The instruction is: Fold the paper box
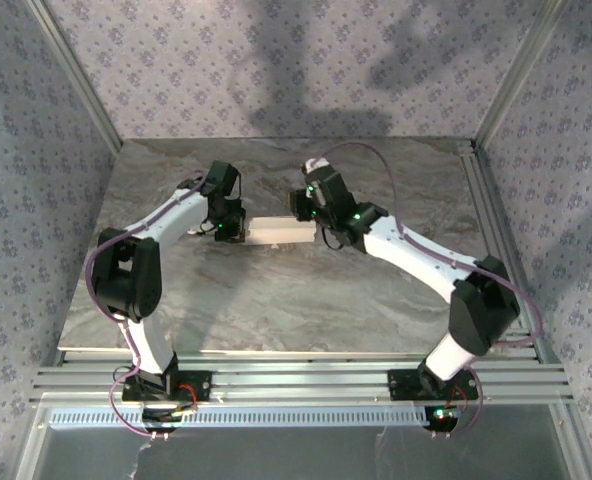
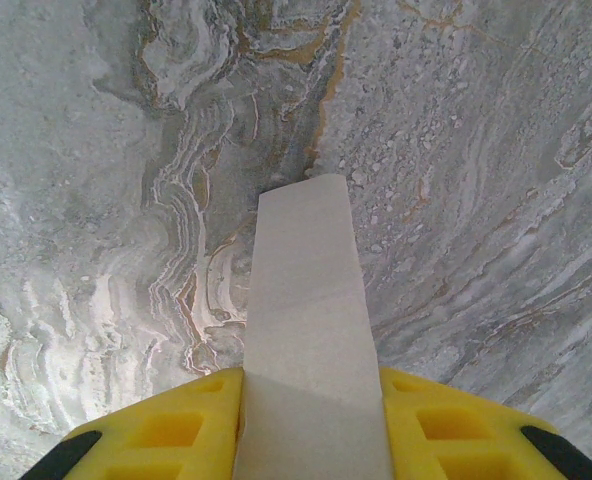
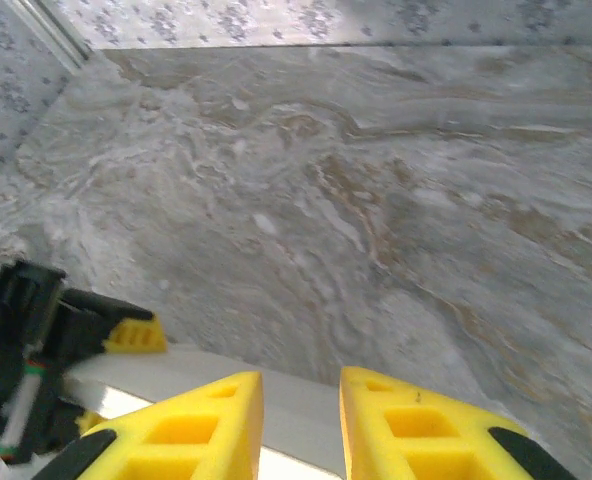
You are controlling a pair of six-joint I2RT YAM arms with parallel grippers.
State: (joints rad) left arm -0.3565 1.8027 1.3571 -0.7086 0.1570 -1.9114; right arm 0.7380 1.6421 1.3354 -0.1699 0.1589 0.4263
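At the left end of the paper box (image 1: 279, 232), the left gripper (image 2: 311, 380) clamps it; the right gripper (image 3: 301, 390), opposite, seems parted.

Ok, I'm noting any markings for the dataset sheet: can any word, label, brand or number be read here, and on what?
No text can be read anywhere.
The paper box is plain white.
The yellow left gripper and right gripper carry no print.
The wallpaper has only a flower pattern.
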